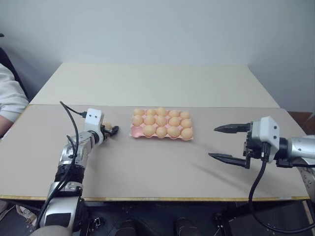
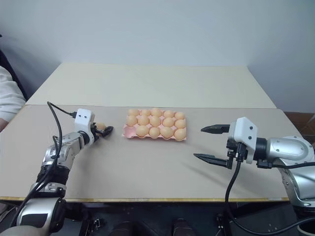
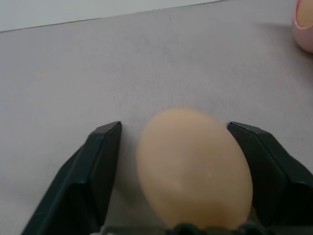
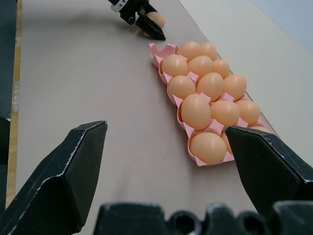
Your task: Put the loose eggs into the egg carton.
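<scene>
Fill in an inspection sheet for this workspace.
Surface: table, flat, unmarked.
Job's things: carton holds fourteen eggs; the corner cell nearest the left gripper is empty. One loose egg lies on the table left of the carton.
Clutter: nothing seen.
Grippers: left gripper is open around the loose egg, with a gap on one side. Right gripper is open and empty, right of the carton.
Cables: black cable over the left arm; black lead hanging from the right wrist.
Surroundings: second table behind, pale wall, a person's sleeve at the left edge.
</scene>
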Tool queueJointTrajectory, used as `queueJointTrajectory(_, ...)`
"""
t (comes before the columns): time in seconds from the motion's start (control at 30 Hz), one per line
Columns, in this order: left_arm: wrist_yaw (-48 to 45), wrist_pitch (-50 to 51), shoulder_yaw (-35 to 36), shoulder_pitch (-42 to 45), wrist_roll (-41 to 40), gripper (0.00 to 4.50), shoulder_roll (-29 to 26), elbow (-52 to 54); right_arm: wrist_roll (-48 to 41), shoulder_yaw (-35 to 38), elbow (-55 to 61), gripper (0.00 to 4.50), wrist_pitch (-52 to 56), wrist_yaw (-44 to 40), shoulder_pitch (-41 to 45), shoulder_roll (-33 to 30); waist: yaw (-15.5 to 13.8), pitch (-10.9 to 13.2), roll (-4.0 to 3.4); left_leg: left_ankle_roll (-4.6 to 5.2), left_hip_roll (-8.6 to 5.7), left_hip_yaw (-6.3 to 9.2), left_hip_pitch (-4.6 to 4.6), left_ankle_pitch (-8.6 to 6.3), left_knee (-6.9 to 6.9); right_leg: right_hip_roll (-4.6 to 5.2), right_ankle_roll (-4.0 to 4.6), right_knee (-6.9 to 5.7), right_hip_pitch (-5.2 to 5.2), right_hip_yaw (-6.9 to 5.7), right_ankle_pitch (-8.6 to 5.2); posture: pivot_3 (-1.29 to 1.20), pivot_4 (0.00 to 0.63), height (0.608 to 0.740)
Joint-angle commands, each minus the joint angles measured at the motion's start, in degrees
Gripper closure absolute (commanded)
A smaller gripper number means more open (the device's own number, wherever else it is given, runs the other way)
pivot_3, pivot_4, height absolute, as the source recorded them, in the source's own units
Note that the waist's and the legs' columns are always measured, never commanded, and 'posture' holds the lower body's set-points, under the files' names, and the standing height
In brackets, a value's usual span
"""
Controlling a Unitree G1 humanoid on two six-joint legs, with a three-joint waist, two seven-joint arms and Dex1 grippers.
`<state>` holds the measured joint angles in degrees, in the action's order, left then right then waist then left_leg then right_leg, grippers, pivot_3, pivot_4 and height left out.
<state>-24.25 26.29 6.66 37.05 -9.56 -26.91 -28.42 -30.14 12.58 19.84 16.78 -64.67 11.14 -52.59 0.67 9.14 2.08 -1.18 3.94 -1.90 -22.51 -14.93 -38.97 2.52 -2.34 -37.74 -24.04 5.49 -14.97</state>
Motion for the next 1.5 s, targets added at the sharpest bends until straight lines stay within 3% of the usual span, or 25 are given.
queueJointTrajectory(0.03, -0.86, -0.7, 0.68, -0.29, -0.42, 1.89, -0.55, 2.76, -0.84, 2.38, 1.5, 0.0, -0.9, 0.49, 0.32, -0.2, 0.02, 0.0, 0.0, 0.0, 0.0, 0.0, 0.0, 0.0, 0.0, 0.0, 0.0, -0.01, 0.01, 0.0, 0.0, 0.0, 0.15, 0.74)
queueJointTrajectory(0.13, -1.4, -1.24, 0.84, -0.23, -0.33, 2.57, -0.92, 4.22, -0.76, 2.13, 1.26, 0.0, -1.07, 0.62, 0.66, -0.11, 0.02, 0.0, 0.0, 0.0, 0.0, 0.0, 0.01, 0.0, 0.0, 0.0, 0.0, -0.01, 0.0, 0.0, 0.0, 0.0, 0.15, 0.74)
queueJointTrajectory(0.43, -12.03, -0.94, -3.29, 0.72, -3.87, 2.57, 0.47, 17.32, -0.4, 1.05, 1.2, 0.0, -1.39, 1.09, 1.29, 0.44, -0.04, 0.0, 0.0, -0.01, 0.0, 0.01, -0.02, 0.01, 0.0, 0.0, -0.01, 0.01, 0.0, 0.0, 0.0, 0.0, 0.15, 0.74)
queueJointTrajectory(0.7, -18.6, -4.11, -9.89, 0.43, -1.84, 2.57, 2.06, 15.93, -0.65, 2.17, 2.37, 0.0, -1.0, 1.6, 0.13, 0.52, 0.12, 0.0, 0.0, -0.01, -0.01, 0.0, 0.0, 0.01, -0.01, 0.0, -0.01, 0.02, 0.02, 0.02, 0.0, 0.0, 0.15, 0.74)
queueJointTrajectory(0.73, -18.64, -4.19, -10.24, 0.53, -1.46, 1.88, 2.05, 15.45, -0.75, 2.48, 2.64, 0.0, -0.86, 1.7, -0.14, 0.42, 0.13, 0.0, 0.0, -0.01, -0.01, 0.0, 0.0, 0.01, 0.0, -0.01, -0.01, 0.02, 0.01, 0.03, 0.0, 0.0, 0.15, 0.74)
queueJointTrajectory(0.93, -19.26, -4.05, -8.98, 0.33, -2.34, 0.05, 1.27, 15.8, -1.31, 4.13, 4.3, 0.0, -0.16, 2.4, -1.92, 0.11, 0.03, 0.0, 0.0, -0.01, -0.01, 0.01, 0.01, 0.01, -0.02, 0.0, -0.01, 0.01, 0.03, 0.02, 0.0, 0.0, 0.15, 0.74)
queueJointTrajectory(1.1, -19.32, -3.7, -4.84, -3.59, -4.94, 0.02, -1.48, 23.73, -2.37, 4.34, 5.17, 0.0, 0.71, 3.47, -1.56, 0.57, 0.34, 0.0, 0.0, -0.01, 0.0, 0.01, -0.01, 0.01, 0.0, -0.01, -0.01, 0.02, -0.01, 0.04, 0.0, 0.0, 0.15, 0.74)
queueJointTrajectory(1.23, -22.19, -3.6, 1.18, -9.44, -9.01, 0.02, -7.19, 31.43, -2.3, 4.01, 4.7, 0.0, 0.35, 3.46, -1.65, 0.54, 0.49, 0.0, -0.01, -0.01, 0.02, 0.01, 0.01, 0.01, 0.0, -0.01, -0.01, -0.04, -0.04, 0.04, 0.0, 0.0, 0.15, 0.74)
queueJointTrajectory(1.37, -28.59, -0.8, 12.38, -22.16, -14.37, 0.02, -17.57, 40.56, -1.95, 3.11, 2.89, 0.0, -0.02, 3.8, -0.56, 0.87, 0.91, 0.0, -0.01, -0.01, 0.05, -0.03, 0.06, 0.0, 0.04, -0.01, -0.01, 0.0, -0.01, 0.06, 0.0, 0.0, 0.15, 0.74)
queueJointTrajectory(1.5, -31.44, 3.43, 23.09, -34.86, -19.32, 0.02, -21.84, 46.77, -0.87, 1.54, 0.98, 0.0, -0.93, 3.09, 0.42, 0.95, 0.7, 0.0, -0.01, -0.01, 0.07, -0.05, 0.06, 0.0, 0.06, 0.01, -0.01, 0.03, -0.02, 0.03, -0.01, 0.0, 0.15, 0.74)
